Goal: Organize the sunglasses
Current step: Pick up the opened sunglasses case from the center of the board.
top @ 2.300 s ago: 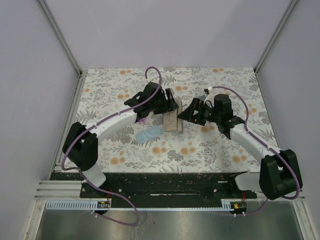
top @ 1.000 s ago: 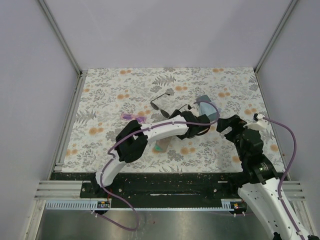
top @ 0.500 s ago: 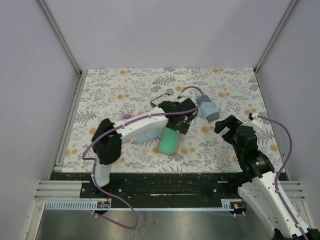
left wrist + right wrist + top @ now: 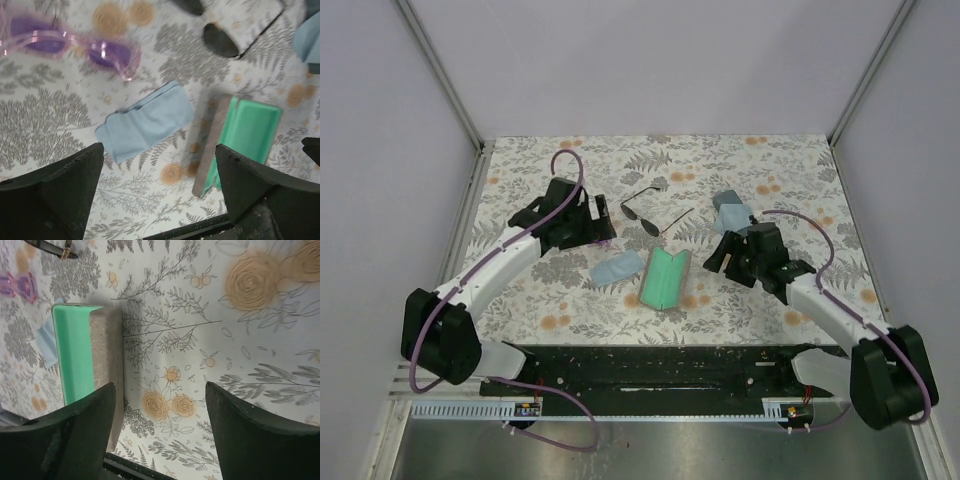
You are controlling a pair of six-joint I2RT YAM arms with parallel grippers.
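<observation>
**Two pairs of sunglasses lying loose on the flowered desk (image 4: 45, 125); both sets of fingers spread and empty.**

Beyond the left fingers (image 4: 55, 195), toward the finger at the left of the wrist view: purple-lensed sunglasses (image 4: 70, 47), lying flat. Beyond the other finger, apart from the purple pair: black wire-framed sunglasses (image 4: 225, 40) with dark lenses. Between both pairs and the left fingertips: folded light-blue cloth (image 4: 145, 122), with the open teal case (image 4: 245, 137) just beside it, beige outside, nothing inside. Left fingers wide apart above the desk, gripping nothing. Right fingers (image 4: 65, 435) likewise parted, only bare desk between them, the teal case lying ahead of the finger at the left of that wrist view.
</observation>
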